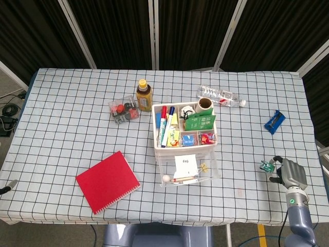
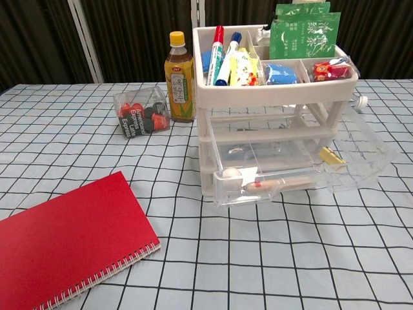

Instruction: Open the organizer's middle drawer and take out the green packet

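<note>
The red notebook point(image 2: 68, 248) lies nearest to the robot, in front of the organizer point(image 1: 184, 138) and to its left side. The organizer stands in the middle of the checkered table point(image 1: 67, 128), and its middle drawer point(image 2: 303, 169) is pulled out toward the robot; inside it a wooden spoon point(image 2: 274, 185) and a small yellow clip point(image 2: 331, 155) are seen. To the right of the organizer, near the front edge of the table, the right hand point(image 1: 289, 174) pinches a small green packet point(image 1: 266, 166) between its fingertips, well apart from the organizer. Only the tip of the left hand is seen, at the far left edge of the head view. In the top tray of the organizer stand markers point(image 2: 218, 55) and green tea bags point(image 2: 303, 35). Behind the organizer to its left are a tea bottle point(image 2: 179, 77) and a clear box of small items point(image 2: 141, 112). Behind it to the right a plastic water bottle point(image 1: 222, 96) lies on its side, and a blue packet point(image 1: 274, 121) lies further right.
</note>
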`<state>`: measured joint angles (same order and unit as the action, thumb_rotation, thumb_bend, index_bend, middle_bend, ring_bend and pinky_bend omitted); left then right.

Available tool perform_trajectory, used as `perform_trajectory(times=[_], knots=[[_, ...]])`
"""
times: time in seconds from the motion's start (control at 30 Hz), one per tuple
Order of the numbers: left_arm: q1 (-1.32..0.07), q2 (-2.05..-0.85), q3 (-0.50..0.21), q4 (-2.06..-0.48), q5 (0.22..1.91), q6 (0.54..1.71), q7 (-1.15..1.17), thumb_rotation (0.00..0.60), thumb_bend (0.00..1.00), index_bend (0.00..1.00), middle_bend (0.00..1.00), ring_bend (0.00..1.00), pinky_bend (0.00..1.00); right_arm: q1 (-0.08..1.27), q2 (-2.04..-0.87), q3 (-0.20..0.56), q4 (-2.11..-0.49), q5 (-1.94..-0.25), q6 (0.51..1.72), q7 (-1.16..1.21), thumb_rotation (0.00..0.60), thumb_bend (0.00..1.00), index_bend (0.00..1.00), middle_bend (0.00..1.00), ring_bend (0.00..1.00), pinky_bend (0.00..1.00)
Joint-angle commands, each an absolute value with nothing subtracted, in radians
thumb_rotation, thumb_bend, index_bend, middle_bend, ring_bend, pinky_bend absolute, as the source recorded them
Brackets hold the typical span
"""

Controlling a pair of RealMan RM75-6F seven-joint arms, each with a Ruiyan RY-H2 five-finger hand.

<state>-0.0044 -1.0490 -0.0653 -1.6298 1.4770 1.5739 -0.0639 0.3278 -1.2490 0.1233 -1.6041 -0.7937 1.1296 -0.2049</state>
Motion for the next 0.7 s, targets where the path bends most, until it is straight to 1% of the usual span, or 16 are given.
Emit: perform_trajectory(times=[0.03,0.17,0.33,0.4,0.5,0.57,0.6,0.67,0.7], knots=[[-0.004,-1.049,-0.065,-1.63,1.477,1.574,-0.064,0.6,0.06,0.0,0.0,0.0,0.0,0.324,-1.253,0.124,-1.6,-0.801,1.131,-0.201,0.6,0.22,0.27,1.0,1.0,0.75],[-0.004,-1.049,-0.065,-1.63,1.478,1.575,-0.064,0.6,0.06,0.0,0.0,0.0,0.0,0.316,-1.255,0.127,-1.597,-0.816,1.136,-0.19,0.6,0.21,0.23,1.0,1.0,0.74],[-0.004,-1.05,-0.065,-1.629,1.478,1.575,-0.062,0.6,0.06,0.0,0.0,0.0,0.0,0.306,-1.254,0.128,-1.6,-0.835,1.142,-0.175,0.6,0.2,0.23,1.0,1.0,0.72],[-0.004,-1.051,-0.065,-1.629,1.478,1.575,-0.061,0.6,0.06,0.0,0.0,0.0,0.0,0.295,-1.249,0.133,-1.611,-0.858,1.162,-0.153,0.6,0.2,0.23,0.99,0.98,0.7],[-0.005,-1.053,-0.064,-1.628,1.48,1.575,-0.057,0.6,0.06,0.0,0.0,0.0,0.0,0.273,-1.244,0.136,-1.625,-0.926,1.216,-0.114,0.6,0.2,0.23,0.9,0.89,0.57],[-0.007,-1.056,-0.065,-1.625,1.48,1.573,-0.054,0.6,0.06,0.0,0.0,0.0,0.0,0.249,-1.242,0.134,-1.631,-1.007,1.279,-0.072,0.6,0.2,0.23,0.79,0.8,0.47],[-0.008,-1.058,-0.065,-1.624,1.48,1.572,-0.053,0.6,0.06,0.0,0.0,0.0,0.0,0.239,-1.241,0.132,-1.629,-1.041,1.304,-0.055,0.6,0.2,0.23,0.75,0.77,0.45],[-0.012,-1.063,-0.064,-1.617,1.478,1.562,-0.047,0.6,0.06,0.0,0.0,0.0,0.0,0.212,-1.237,0.116,-1.618,-1.151,1.374,-0.003,0.6,0.2,0.22,0.63,0.66,0.4],[-0.014,-1.066,-0.064,-1.615,1.477,1.559,-0.044,0.6,0.06,0.0,0.0,0.0,0.0,0.201,-1.235,0.109,-1.606,-1.197,1.402,0.024,0.6,0.2,0.21,0.58,0.62,0.39]])
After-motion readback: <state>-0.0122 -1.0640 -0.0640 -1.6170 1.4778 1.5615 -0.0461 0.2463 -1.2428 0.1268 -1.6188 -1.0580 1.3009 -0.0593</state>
